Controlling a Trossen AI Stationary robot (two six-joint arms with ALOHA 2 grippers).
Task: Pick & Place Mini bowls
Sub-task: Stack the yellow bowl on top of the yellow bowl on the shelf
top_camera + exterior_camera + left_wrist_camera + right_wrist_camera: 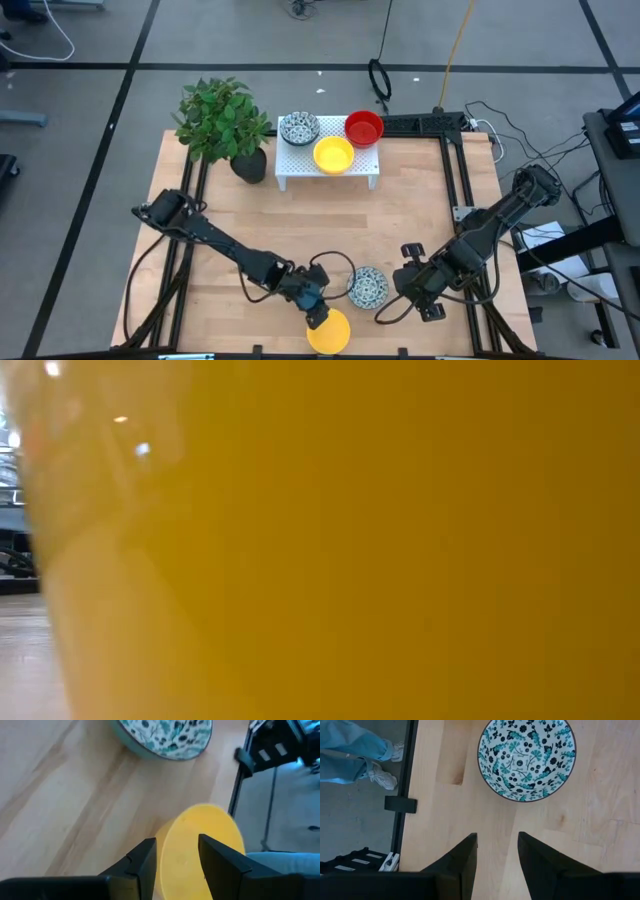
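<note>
- The left gripper (318, 312) hung at about 6 o'clock on the bench (420, 210), right at the near edge. Its fingers (145, 865) stood apart, one on either side of the rim of a yellow bowl (329, 332) that partly overhung that edge.
- Whether those fingers actually pinched the rim could not be told; a gap showed between them, with yellow wall in it.
- To do this step well, I judged that the fingers should straddle the wall squarely, one inside and one outside. They should close firmly before any lift, since a bowl so near the edge could tip off if nudged.
- The right gripper (412, 283) waited at about 5 o'clock. Its fingers (462, 862) were apart with bare wood between them, holding nothing.
- A speckled bowl (527, 758) sat upright on the bench between the two grippers. It was just beside the left gripper and near the right one, and it was empty inside.
- A lift of the yellow bowl should, in my view, go clear of that speckled bowl, which lay close by.
- A white rack (300, 165) stood at 12 o'clock. It carried a second speckled bowl (299, 128), a red bowl (364, 128) and a second yellow bowl (334, 155), each separate and each apparently empty.
- A potted plant (222, 120) stood just beside the rack at about 11 o'clock.
- The yellow bowl filled nearly the whole low view, so its contents could not be judged from there.
</note>
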